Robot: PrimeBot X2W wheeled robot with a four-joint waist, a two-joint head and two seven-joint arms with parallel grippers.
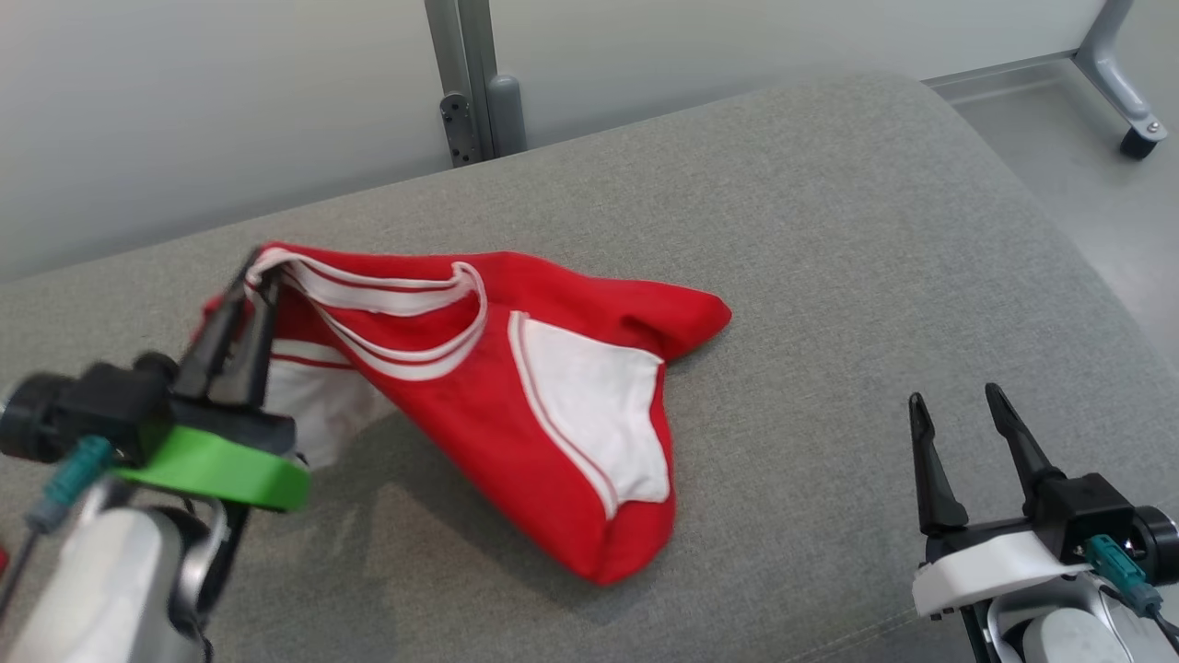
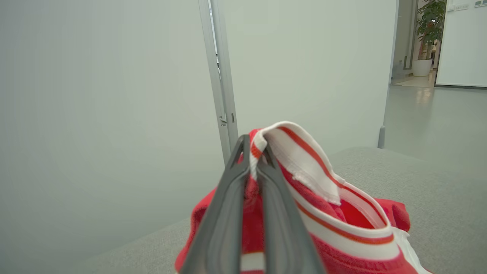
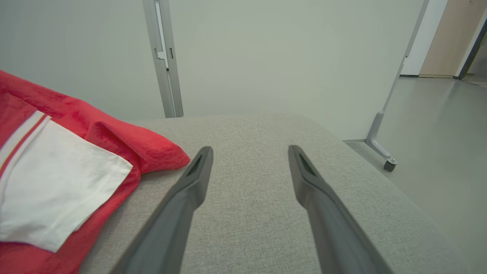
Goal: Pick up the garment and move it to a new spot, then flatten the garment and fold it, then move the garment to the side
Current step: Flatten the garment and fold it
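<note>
— Where is the garment?
— The red garment [image 1: 516, 387] lies crumpled across the middle and left of the head view on a grey cushion [image 1: 875, 230]. A white panel [image 1: 599, 414] faces up, and its white striped trim [image 1: 387, 299] runs toward the upper left.
— Is anything gripping it?
— The left pincer [image 1: 261, 273], at the left of the frame, is clenched on that trim. In the left wrist view its two dark fingers pinch the band between them, and the edge there stands up from the cushion.
— And the other one?
— The right pincer [image 1: 954, 398] sits at the lower right, released, fingers spread, well apart from the cloth.
— What's behind?
— A pale partition [image 1: 184, 110] with a grey metal post [image 1: 470, 83] along the top, and a castor foot [image 1: 1138, 138] at the upper right
</note>
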